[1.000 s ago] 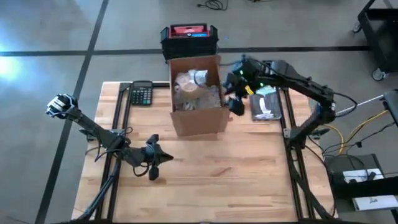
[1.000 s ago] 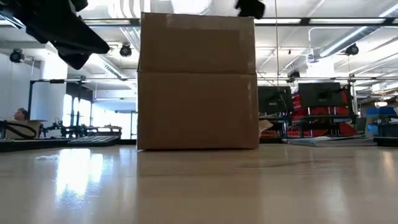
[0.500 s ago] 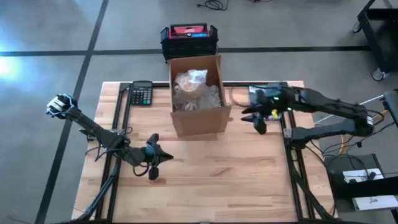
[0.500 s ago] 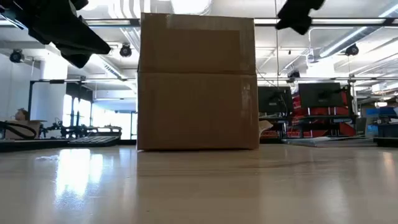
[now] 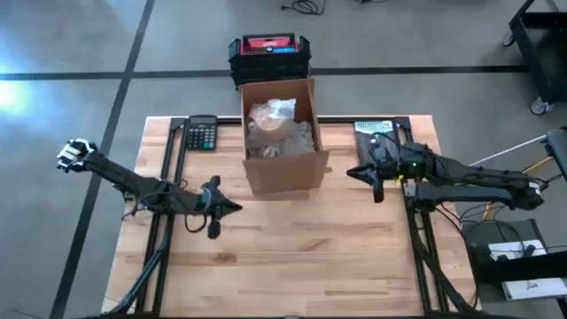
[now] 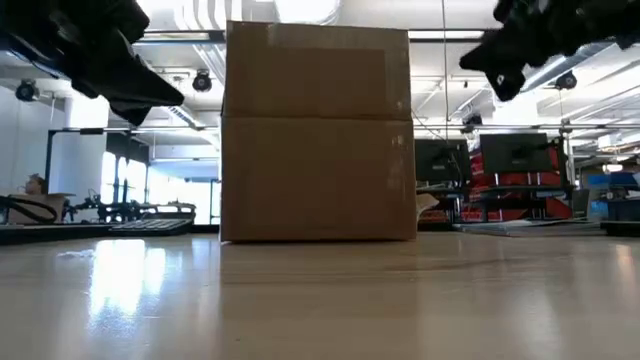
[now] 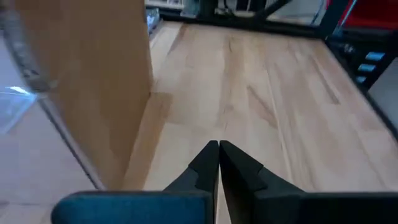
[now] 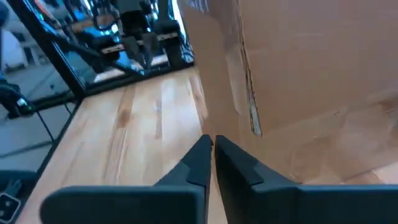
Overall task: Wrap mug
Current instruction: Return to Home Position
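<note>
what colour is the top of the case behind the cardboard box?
Red, on a black case; clearest in the high view.

This is a workshop or lab set in a large industrial hall. From above, a polished concrete floor (image 5: 399, 35) crossed by dark lines surrounds a wooden bench (image 5: 310, 257) edged with black metal rails (image 5: 167, 164), with loose cables (image 5: 496, 190) trailing beside it. At table height, the room behind shows bare ceiling pipes (image 6: 590, 62), bright strip lights (image 6: 200, 12) and red tool cabinets (image 6: 520, 185)
</note>
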Controlling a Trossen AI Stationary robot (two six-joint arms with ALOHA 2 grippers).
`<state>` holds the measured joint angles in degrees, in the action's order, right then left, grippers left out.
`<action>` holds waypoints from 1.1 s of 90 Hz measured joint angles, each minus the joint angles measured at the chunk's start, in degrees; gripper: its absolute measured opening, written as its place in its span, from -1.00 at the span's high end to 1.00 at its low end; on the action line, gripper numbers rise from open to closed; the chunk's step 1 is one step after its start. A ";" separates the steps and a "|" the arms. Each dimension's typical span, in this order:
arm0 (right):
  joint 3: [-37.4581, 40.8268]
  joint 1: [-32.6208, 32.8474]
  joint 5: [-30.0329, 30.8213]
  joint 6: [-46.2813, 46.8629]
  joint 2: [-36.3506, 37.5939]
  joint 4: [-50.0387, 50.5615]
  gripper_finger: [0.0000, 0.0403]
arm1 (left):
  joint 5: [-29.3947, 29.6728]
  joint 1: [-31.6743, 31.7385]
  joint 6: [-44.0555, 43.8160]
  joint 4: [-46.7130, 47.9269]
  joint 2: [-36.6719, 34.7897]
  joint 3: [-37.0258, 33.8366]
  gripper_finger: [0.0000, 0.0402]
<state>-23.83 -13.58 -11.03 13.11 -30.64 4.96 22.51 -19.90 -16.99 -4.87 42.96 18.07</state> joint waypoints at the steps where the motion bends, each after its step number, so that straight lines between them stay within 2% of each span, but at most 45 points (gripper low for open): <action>1: 0.55 -0.01 0.14 0.19 0.35 -0.68 0.94 | -0.08 0.32 0.01 -0.18 -0.46 -0.45 1.00; 21: 12.44 -0.02 0.57 2.47 5.01 -17.59 0.99 | -4.06 4.95 0.04 -5.56 -5.86 -7.24 1.00; 29: 15.24 -0.02 1.19 2.86 6.22 -20.32 1.00 | -5.57 6.11 0.03 -6.61 -7.08 -8.94 1.00; 39: 17.49 -0.03 3.62 2.96 7.88 -20.24 1.00 | -5.63 7.43 0.58 -6.64 -8.18 -10.05 1.00; 55: 20.20 -0.04 3.83 3.66 10.54 -20.34 1.00 | -5.73 9.67 1.72 -6.62 -10.65 -12.09 1.00; 67: 22.15 -0.02 5.13 4.90 13.00 -18.30 1.00 | -8.96 11.07 1.62 -5.73 -13.63 -13.44 1.00; 81: 22.34 -0.02 5.68 5.42 16.25 -12.14 1.00 | -9.97 11.41 1.69 2.91 -19.32 -13.45 1.00; 99: 22.36 -0.02 7.55 5.52 22.54 -4.56 1.00 | -6.93 11.55 1.78 14.32 -31.17 -13.45 1.00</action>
<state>-1.48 -13.61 -3.48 18.62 -8.09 0.40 15.58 -8.35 -15.21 9.45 11.79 4.62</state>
